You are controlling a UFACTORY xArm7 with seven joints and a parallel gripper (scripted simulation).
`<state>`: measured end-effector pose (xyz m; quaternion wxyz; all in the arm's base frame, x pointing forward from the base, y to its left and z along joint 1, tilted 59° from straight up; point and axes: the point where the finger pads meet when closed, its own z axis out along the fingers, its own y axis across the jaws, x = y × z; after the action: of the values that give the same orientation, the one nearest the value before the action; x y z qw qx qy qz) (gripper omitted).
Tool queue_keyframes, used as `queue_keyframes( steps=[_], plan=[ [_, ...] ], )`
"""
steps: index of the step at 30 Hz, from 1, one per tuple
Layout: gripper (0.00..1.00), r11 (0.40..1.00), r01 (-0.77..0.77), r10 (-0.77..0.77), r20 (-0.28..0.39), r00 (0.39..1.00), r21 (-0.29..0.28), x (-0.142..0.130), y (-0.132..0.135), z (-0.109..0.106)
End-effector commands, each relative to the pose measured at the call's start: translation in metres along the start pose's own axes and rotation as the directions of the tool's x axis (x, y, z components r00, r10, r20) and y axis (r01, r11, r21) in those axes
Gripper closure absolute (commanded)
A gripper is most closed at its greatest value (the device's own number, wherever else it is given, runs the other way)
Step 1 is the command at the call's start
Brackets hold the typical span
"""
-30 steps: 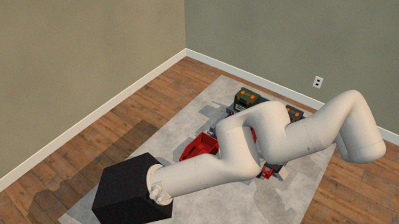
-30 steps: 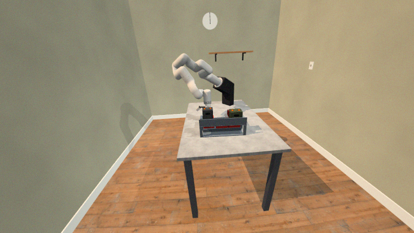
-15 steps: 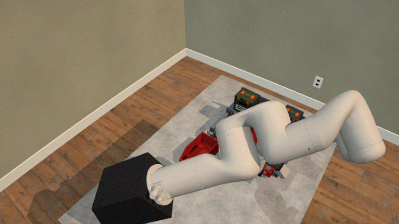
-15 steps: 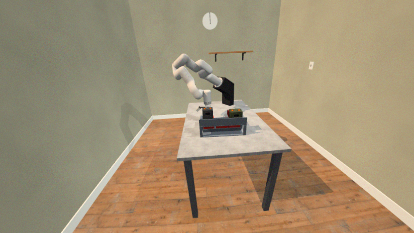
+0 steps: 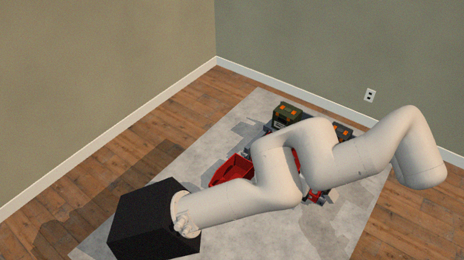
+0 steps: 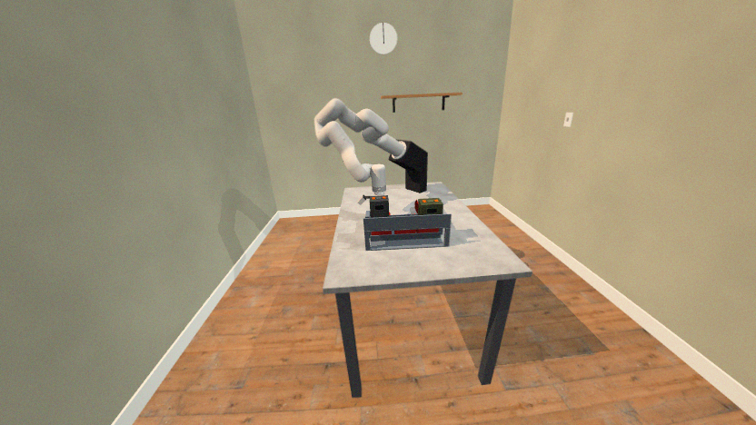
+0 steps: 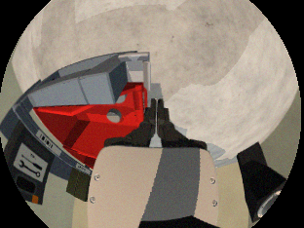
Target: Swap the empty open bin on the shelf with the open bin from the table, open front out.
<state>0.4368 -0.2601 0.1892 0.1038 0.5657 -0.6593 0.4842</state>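
Observation:
A red open bin (image 7: pixel 93 136) (image 5: pixel 316 197) lies left of my fingers in the wrist view, in the end place of the grey shelf (image 7: pixel 54 95) (image 6: pixel 407 222). A light round spot shows inside it; I cannot tell whether it is a part or a hole. Its seating is hard to judge. My gripper (image 7: pixel 156 106) is shut with nothing between its fingertips, which stand just beside the bin's front edge; contact is unclear. Another red open bin (image 5: pixel 232 170) stands on the table in front of the shelf, partly behind my arm. Its contents are unclear. More red bins (image 6: pixel 407 231) show through the shelf's back.
A dark toolbox (image 6: pixel 379 207) (image 7: pixel 28 168) and an olive toolbox (image 5: pixel 287 115) (image 6: pixel 430 206) stand on top of the shelf. My arm hides much of the shelf in the top view. The black base block (image 5: pixel 142 214) stands near the table bin.

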Motion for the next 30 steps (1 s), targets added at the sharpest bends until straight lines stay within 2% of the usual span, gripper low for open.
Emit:
queue_keyframes(
  steps=[1,12,30],
  plan=[
    [1.00,1.000,0.000,0.000,0.001,1.000,0.003,0.000,-0.006,-0.001],
    [1.00,1.000,0.000,0.000,0.001,1.000,0.003,0.000,-0.021,-0.001],
    [1.00,1.000,0.000,0.000,0.001,1.000,0.003,0.000,-0.030,-0.001]
  ],
)
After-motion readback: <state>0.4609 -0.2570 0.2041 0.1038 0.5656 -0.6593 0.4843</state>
